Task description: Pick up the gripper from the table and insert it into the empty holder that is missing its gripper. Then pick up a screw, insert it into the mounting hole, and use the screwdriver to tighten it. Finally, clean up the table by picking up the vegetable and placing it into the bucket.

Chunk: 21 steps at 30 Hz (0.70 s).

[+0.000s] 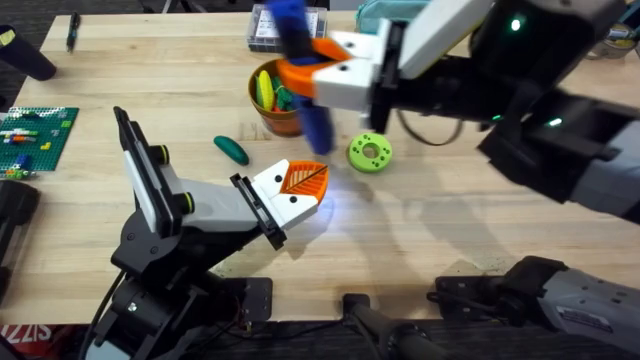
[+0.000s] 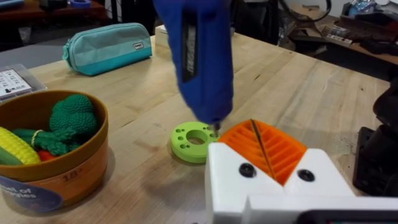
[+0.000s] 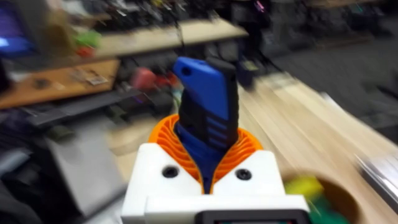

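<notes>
My right gripper point(image 1: 318, 72) point(image 3: 205, 149) is shut on the blue screwdriver point(image 1: 300, 70) point(image 2: 202, 56) point(image 3: 208, 106), which stands tip down. Its metal tip point(image 2: 216, 127) hangs just past the holder point(image 1: 275, 200) point(image 2: 273, 186), the white block with two dark holes at the end of my left arm. The orange ribbed gripper point(image 1: 305, 180) point(image 2: 277, 149) sits in that block. My left gripper point(image 1: 312, 178) point(image 2: 255, 124) is shut, its orange halves meeting at a seam. The dark green vegetable point(image 1: 230, 150) lies on the table below the brown bucket point(image 1: 262, 118) point(image 2: 74, 177). The screw is hidden.
A lime-green disc point(image 1: 370, 152) point(image 2: 193, 140) lies just beyond the holder. The bucket holds toy corn and broccoli. A clear parts box point(image 1: 262, 32) and a teal pouch point(image 2: 109, 46) sit at the table's far edge. A green brick plate point(image 1: 35, 135) lies far left.
</notes>
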Motion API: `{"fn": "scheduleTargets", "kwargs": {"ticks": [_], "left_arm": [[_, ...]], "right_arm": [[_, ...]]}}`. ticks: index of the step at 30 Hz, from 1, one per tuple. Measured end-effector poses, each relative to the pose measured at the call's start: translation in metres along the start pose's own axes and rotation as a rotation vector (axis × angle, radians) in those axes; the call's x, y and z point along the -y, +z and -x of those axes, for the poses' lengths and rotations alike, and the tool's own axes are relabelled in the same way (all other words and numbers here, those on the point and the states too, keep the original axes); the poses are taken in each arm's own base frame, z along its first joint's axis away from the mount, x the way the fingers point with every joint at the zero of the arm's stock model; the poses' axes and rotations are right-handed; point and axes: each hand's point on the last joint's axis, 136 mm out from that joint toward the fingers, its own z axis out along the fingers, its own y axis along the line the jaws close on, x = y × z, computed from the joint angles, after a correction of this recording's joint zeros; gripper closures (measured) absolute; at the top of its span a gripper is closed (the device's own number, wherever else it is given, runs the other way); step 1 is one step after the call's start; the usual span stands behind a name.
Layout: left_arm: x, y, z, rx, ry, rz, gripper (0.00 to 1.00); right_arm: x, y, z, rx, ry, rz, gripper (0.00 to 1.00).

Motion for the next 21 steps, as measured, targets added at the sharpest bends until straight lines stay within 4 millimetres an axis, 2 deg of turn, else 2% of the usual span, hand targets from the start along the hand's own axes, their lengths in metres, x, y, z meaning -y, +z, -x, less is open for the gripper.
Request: {"fn": "scheduleTargets", "kwargs": {"ticks": [2, 5, 9, 11, 21], "left_arm": [[0.0, 0.0, 0.0, 0.001, -0.001, 0.002, 0.987], [-0.001, 0.0, 0.001, 0.003, -0.001, 0.003, 0.988], [-0.001, 0.0, 0.001, 0.003, -0.001, 0.003, 0.988], [0.0, 0.0, 0.001, 0.003, -0.001, 0.003, 0.988], [-0.001, 0.0, 0.001, 0.003, -0.001, 0.003, 0.989]], "right_arm": [[0.015, -0.004, -0.014, -0.038, 0.029, -0.053, 0.95], [0.012, -0.002, -0.021, -0.054, 0.056, -0.036, 0.951], [0.008, -0.007, 0.013, 0.062, -0.009, -0.016, 0.951], [0.006, -0.013, 0.023, 0.089, -0.026, -0.02, 0.951], [0.005, -0.017, 0.03, 0.112, -0.03, -0.017, 0.951]]}}
